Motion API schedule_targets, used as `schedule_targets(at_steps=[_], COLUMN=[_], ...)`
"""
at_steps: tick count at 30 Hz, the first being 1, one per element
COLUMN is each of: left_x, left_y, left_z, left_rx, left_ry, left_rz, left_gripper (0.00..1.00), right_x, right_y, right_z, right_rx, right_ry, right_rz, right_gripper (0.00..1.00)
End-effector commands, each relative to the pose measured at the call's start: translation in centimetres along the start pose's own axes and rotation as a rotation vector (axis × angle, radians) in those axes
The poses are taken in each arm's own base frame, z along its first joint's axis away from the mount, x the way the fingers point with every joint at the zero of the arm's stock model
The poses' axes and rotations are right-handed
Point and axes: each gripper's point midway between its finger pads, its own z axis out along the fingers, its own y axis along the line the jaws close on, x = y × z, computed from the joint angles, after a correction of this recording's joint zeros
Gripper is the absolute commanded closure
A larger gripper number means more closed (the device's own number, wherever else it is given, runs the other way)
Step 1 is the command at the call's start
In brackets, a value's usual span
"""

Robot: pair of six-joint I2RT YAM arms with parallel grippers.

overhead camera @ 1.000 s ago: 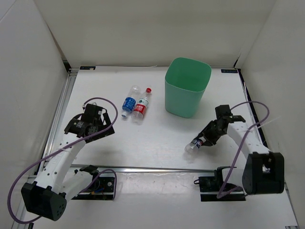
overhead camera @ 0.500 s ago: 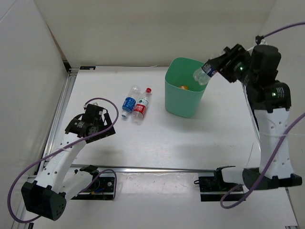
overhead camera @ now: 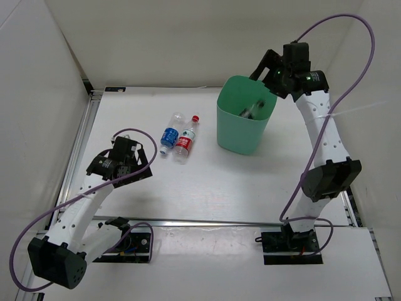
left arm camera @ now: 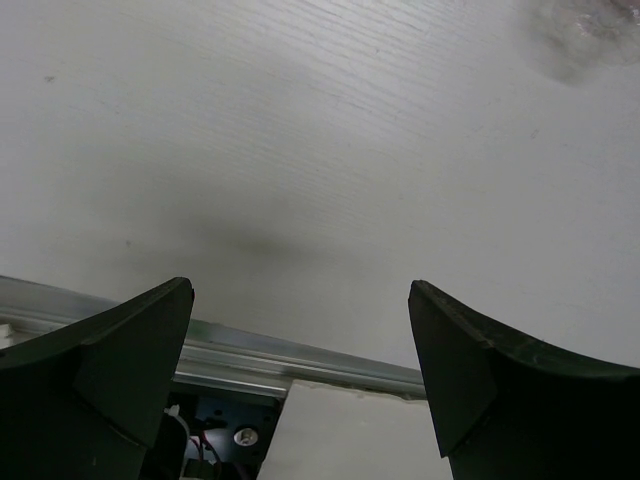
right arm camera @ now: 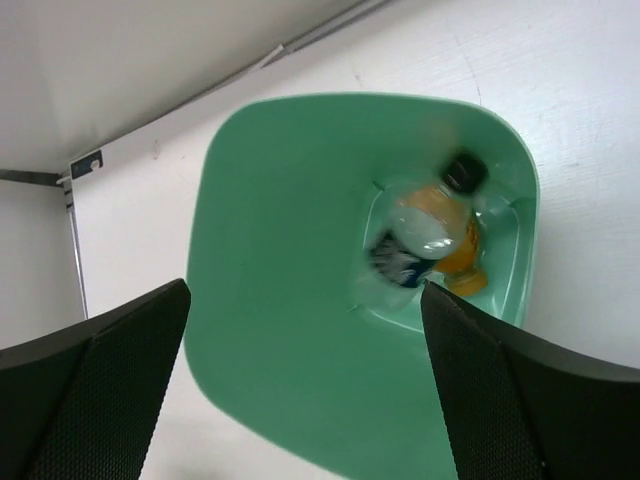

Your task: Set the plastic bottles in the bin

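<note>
We hold our right gripper wide open above the bin, so the dark-label bottle is loose inside, against the orange bottle. Our left gripper, also open and empty, hangs low over the table, where the blue-label bottle and red-label bottle lie side by side.

I am seeing the dark-labelled bottle showing only as a blur inside the bin, partly covering the orange bottle. A hazy shape is running off the left wrist view's top corner; I cannot identify it.
</note>
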Motion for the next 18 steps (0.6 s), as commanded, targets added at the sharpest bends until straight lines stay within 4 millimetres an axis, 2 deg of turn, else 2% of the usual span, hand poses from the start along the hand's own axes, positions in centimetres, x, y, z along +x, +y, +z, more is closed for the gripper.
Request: schedule_targets(at_steps=[1,2,3,4,5,6,7,8,9,10,11,12,13,14,15,16,17,18], left_x=[-1.7,-3.3,-4.4,-5.5,-7.5,-8.9,-9.7,-12.1,-13.6,-14.2,-16.6,-17.3,-17.3,-17.8,-19.8,-20.0,-20.0,-20.3], left_y=[1.1,1.0,1.1,0.9,-0.2,-0.7,-2.1,-4.8,-5.5,-7.5,-9.4,-10.6,-12.1,-12.9,-14.0,-14.3,-14.8,-15.4], left_z=[-1.4,-2.2,-2.6,-2.5,-3.5,-3.7,-2.9,-2.2,-3.6,-1.3,-2.0,-1.2,2.0,3.0,2.8,3.7,6.2,7.0], left_rx=[-0.063,-0.076,-0.103,-0.116,-0.083,-0.071,-0.032,0.041,0.069,0.093,0.143,0.167,0.177,0.181,0.198,0.183,0.162,0.168], left_ry=[-0.076,-0.119,-0.158,-0.174,-0.221,-0.25,-0.221,-0.211,-0.257,-0.184,-0.213,-0.196,-0.122,-0.105,-0.135,-0.109,-0.073,-0.062], left_rz=[-0.005,-0.029,-0.062,-0.083,-0.099,-0.117,-0.099,-0.072,-0.074,-0.057,-0.047,-0.021,0.003,0.005,0.01,0.014,0.019,0.02], left_gripper=[0.0,0.0,0.0,0.0,0.0,0.0,0.0,0.0,0.0,0.0,0.0,0.0,0.0,0.0,0.0,0.0,0.0,0.0], right_x=[-4.8,-4.8,-4.6,-3.4,-2.9,-2.0,-0.9,1.2,2.1,3.3,4.4,6.3,7.0,7.8,8.4,8.8,9.0,9.3], right_y=[2.9,2.9,2.8,1.8,2.0,1.8,1.4,0.5,-0.2,-0.1,-0.4,-1.5,-1.3,-1.6,-1.7,-1.8,-1.7,-1.8], right_z=[-6.8,-8.6,-9.3,-9.0,-10.9,-11.3,-11.7,-12.1,-12.4,-13.6,-13.7,-13.2,-14.1,-14.4,-14.8,-15.4,-15.5,-16.0], right_rx=[-0.093,-0.104,-0.106,-0.085,-0.117,-0.127,-0.131,-0.129,-0.116,-0.143,-0.146,-0.125,-0.148,-0.147,-0.156,-0.162,-0.174,-0.179], right_ry=[-0.19,-0.206,-0.209,-0.179,-0.182,-0.162,-0.135,-0.08,-0.059,-0.035,-0.002,0.054,0.06,0.084,0.104,0.114,0.12,0.132], right_rz=[-0.057,-0.057,-0.057,-0.057,-0.059,-0.062,-0.063,-0.064,-0.052,-0.058,-0.047,-0.044,-0.04,-0.039,-0.039,-0.038,-0.062,-0.071], right_gripper=[0.0,0.0,0.0,0.0,0.0,0.0,0.0,0.0,0.0,0.0,0.0,0.0,0.0,0.0,0.0,0.0,0.0,0.0])
